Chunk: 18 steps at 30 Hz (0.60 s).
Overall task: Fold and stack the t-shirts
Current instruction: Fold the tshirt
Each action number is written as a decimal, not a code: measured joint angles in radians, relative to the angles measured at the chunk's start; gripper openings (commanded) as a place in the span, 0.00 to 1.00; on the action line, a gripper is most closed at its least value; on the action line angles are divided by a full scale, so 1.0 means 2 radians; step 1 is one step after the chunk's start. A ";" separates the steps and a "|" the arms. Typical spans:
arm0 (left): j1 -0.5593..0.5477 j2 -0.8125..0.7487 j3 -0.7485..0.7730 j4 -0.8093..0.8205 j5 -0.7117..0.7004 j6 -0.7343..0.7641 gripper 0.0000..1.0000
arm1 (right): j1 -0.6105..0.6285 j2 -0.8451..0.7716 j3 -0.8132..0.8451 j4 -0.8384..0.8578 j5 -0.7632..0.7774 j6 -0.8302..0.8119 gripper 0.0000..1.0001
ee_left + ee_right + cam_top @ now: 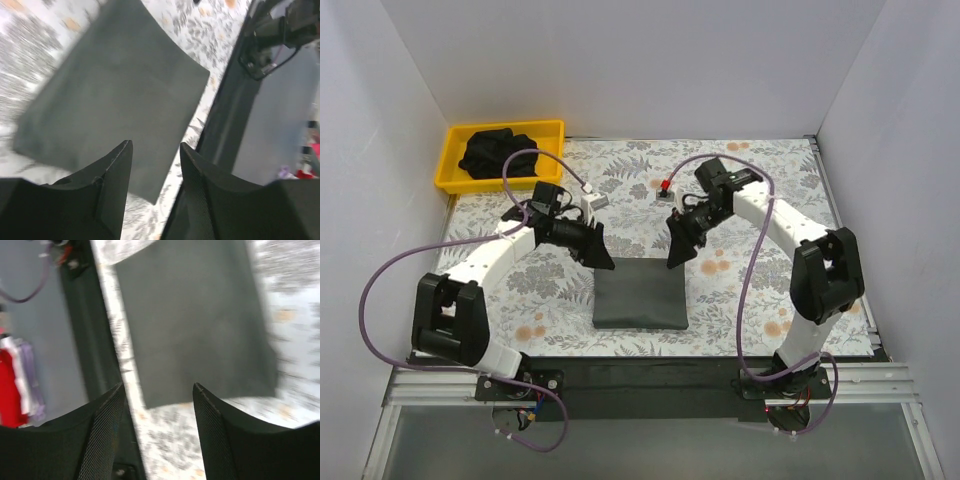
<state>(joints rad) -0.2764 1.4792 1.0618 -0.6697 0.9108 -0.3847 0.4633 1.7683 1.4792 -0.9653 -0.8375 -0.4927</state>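
A folded dark grey t-shirt (640,292) lies flat as a neat rectangle on the floral table near the front middle. It also shows in the left wrist view (120,95) and the right wrist view (195,320). My left gripper (603,258) hangs open and empty above its far left corner. My right gripper (677,252) hangs open and empty above its far right corner. More crumpled black t-shirts (497,152) lie in the yellow tray (453,168) at the back left.
A small wrist camera with a cable sits on each gripper. The black front rail (650,380) runs along the near edge. White walls close in both sides.
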 measured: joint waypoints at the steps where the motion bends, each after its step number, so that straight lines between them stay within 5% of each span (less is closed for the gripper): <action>1: -0.004 0.002 -0.013 0.004 0.009 -0.020 0.40 | 0.010 0.002 -0.013 0.001 -0.016 0.007 0.62; 9: -0.013 0.111 -0.083 0.036 -0.009 -0.132 0.40 | 0.049 0.084 -0.122 0.076 -0.015 0.084 0.66; 18: 0.008 0.224 0.006 0.051 -0.006 -0.166 0.37 | 0.010 0.145 -0.046 0.109 0.026 0.150 0.67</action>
<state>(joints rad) -0.2611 1.9278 1.0729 -0.5674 0.8997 -0.7170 0.4828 2.0575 1.3880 -0.7464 -0.7849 -0.1932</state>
